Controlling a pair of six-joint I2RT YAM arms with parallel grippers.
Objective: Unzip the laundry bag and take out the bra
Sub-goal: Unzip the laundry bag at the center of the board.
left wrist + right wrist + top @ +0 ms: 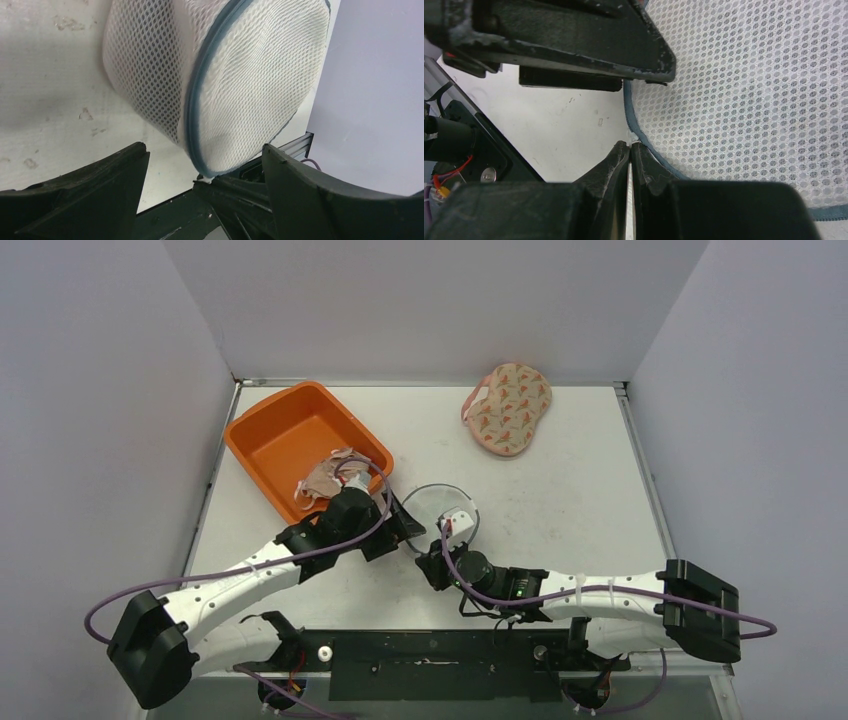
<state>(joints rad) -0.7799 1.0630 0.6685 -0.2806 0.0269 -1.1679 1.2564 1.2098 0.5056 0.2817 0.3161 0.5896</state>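
orange bin [290, 435] left of mesh bag [425, 505] | patterned pouch [507, 408] far back

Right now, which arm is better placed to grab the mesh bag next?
Probably left. The left gripper is open, with the bag just ahead of its fingers. The right gripper is busy, shut at the bag's rim.
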